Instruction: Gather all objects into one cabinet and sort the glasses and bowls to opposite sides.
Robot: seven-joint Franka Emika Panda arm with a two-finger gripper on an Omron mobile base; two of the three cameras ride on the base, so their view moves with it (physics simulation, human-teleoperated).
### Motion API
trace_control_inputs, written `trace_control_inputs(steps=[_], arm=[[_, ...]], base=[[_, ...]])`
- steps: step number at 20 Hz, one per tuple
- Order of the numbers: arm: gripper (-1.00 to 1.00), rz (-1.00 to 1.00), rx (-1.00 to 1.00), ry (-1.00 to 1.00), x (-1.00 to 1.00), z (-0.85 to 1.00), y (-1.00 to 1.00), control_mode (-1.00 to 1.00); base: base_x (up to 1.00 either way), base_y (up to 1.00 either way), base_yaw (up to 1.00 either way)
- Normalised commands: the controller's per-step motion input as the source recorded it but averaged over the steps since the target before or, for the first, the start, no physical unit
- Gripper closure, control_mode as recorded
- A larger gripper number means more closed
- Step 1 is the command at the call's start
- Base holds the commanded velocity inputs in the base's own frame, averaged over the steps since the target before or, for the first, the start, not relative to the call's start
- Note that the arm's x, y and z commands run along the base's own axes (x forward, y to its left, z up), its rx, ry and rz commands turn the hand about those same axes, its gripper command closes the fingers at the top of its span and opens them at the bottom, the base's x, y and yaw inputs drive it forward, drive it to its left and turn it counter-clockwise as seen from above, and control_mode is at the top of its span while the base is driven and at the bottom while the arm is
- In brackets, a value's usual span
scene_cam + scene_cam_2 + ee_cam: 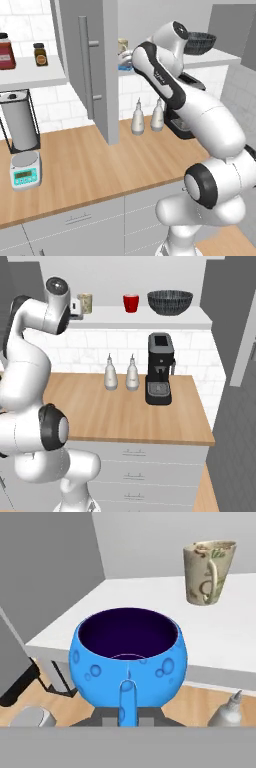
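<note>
The hand apparently grips the blue mug at the white shelf edge, near the cream cup. Red cup and dark-grey bowl stand further right.

Light: bright, even, diffuse; no source visible
Shadows: faint, soft beneath the white shelf
Glare: soft sheen on blue mug
Focus: slightly soft, rendered
</note>
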Motion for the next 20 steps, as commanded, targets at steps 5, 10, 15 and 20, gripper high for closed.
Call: trace_control_inputs(steps=[5, 10, 15, 20], arm=[[1.00, 0.04, 0.00, 0.08, 0.76, -0.11, 0.24, -1.00], [1.00, 0.01, 0.00, 0.03, 0.76, -0.13, 0.18, -1.00], [1.00, 0.00, 0.00, 0.00, 0.66, -0.21, 0.38, -1.00], [1.00, 0.00, -0.02, 0.00, 0.29, -0.13, 0.27, -1.00]], base=[[0.00, 0.00, 0.00], [0.00, 0.00, 0.00], [0.00, 0.00, 0.00], [0.00, 0.00, 0.00]])
